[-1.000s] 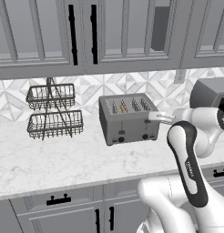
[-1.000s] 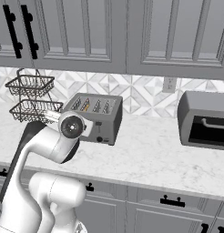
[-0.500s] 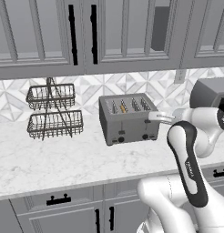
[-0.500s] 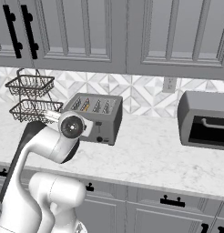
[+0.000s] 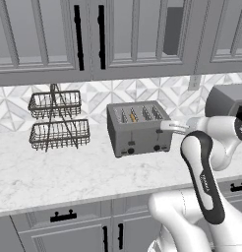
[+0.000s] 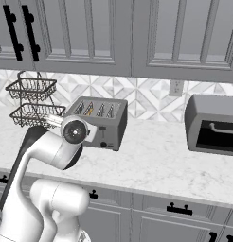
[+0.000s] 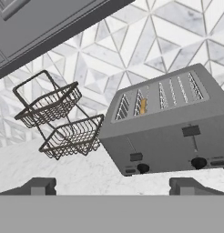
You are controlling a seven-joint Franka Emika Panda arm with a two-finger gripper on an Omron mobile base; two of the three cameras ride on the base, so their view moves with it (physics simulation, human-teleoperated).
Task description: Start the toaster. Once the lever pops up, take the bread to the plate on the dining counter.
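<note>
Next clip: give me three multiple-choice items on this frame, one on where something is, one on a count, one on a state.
1. Where is the wire basket rack relative to the toaster, in the left base view?
A. To its left
B. To its right
C. On top of it

2. How many slots does the toaster have?
A. Two
B. Three
C. Four

3. What state is the gripper in?
A. Shut on the bread
B. Open, holding nothing
C. Shut on a lever

Answers: 1 A, the rack stands left of the toaster on the counter. 2 C, four slots show on top. 3 B, the fingertips stand wide apart; the bread sits in a slot.
</note>
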